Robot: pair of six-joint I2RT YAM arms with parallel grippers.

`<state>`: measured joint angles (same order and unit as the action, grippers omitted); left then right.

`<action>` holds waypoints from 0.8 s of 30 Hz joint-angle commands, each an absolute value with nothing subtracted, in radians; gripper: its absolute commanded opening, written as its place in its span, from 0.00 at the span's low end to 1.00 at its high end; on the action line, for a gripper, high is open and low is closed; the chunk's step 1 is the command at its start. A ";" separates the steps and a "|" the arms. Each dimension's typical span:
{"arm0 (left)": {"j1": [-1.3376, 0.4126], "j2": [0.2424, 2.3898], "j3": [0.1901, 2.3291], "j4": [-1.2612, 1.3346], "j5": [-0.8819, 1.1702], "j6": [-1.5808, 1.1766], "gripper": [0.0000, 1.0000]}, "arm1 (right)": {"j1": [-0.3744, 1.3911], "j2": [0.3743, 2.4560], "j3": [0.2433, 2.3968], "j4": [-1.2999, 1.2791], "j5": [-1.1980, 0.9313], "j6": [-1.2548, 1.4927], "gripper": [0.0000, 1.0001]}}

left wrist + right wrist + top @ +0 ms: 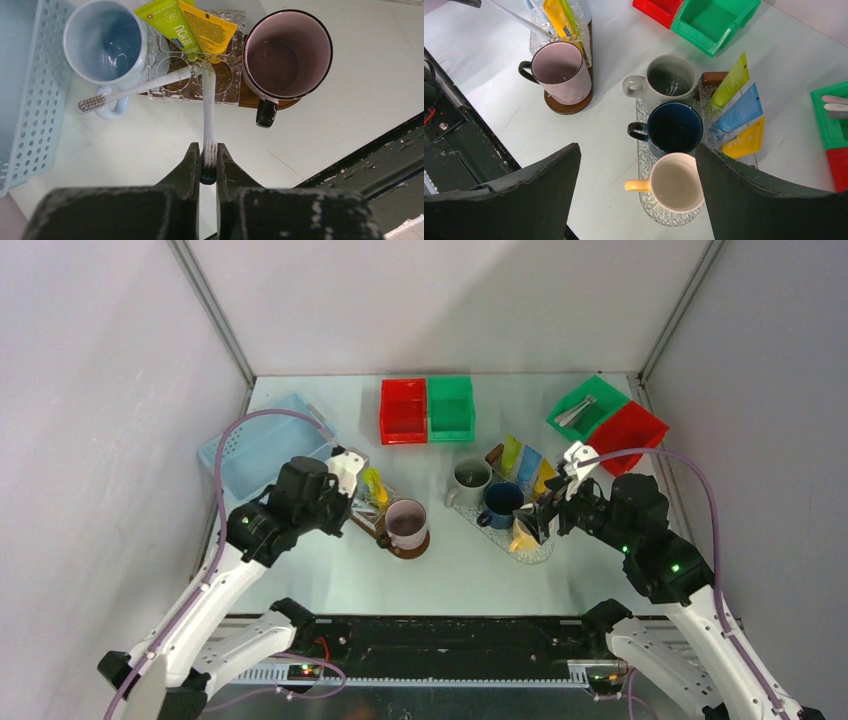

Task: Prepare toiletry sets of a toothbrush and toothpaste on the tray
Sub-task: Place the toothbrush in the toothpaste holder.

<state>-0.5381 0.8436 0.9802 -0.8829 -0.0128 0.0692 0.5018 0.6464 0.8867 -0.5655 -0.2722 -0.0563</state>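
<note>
My left gripper (208,149) is shut on the bristle head of a white toothbrush (208,107). The handle end of that brush rests in a small clear holder (227,92). A second toothbrush (132,90) leans in that holder, beside a lime green tube (167,22) and a yellow tube (209,31). My right gripper (636,150) stands open above a white mug with a yellow handle (676,187) on a longer glass tray (644,132). Lime (731,80), light blue (739,110) and yellow (746,140) tubes stand in a clear holder beside the mugs.
A pale blue mug (105,42) and a pink mug (287,52) flank the small holder. Grey (669,80) and dark blue (674,127) mugs share the long tray. A blue basket (255,445) is at the left, red (403,410) and green (451,407) bins at the back. A green bin (587,408) holds more toothbrushes.
</note>
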 commanded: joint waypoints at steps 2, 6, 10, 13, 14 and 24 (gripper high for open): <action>-0.566 0.863 0.989 -0.843 -0.095 0.042 0.00 | 0.500 0.630 0.880 -0.530 -0.252 -0.056 0.88; -0.574 0.868 0.987 -0.833 -0.102 0.038 0.01 | 0.500 0.626 0.876 -0.526 -0.249 -0.057 0.89; -0.578 0.875 0.977 -0.813 -0.102 0.029 0.03 | 0.501 0.621 0.875 -0.525 -0.249 -0.057 0.89; -0.582 0.881 0.971 -0.801 -0.103 0.024 0.03 | 0.501 0.619 0.875 -0.525 -0.247 -0.058 0.89; -0.584 0.883 0.967 -0.795 -0.102 0.023 0.03 | 0.502 0.618 0.874 -0.525 -0.245 -0.058 0.89; -0.596 0.906 0.952 -0.777 -0.118 0.021 0.04 | 0.503 0.605 0.870 -0.523 -0.239 -0.058 0.90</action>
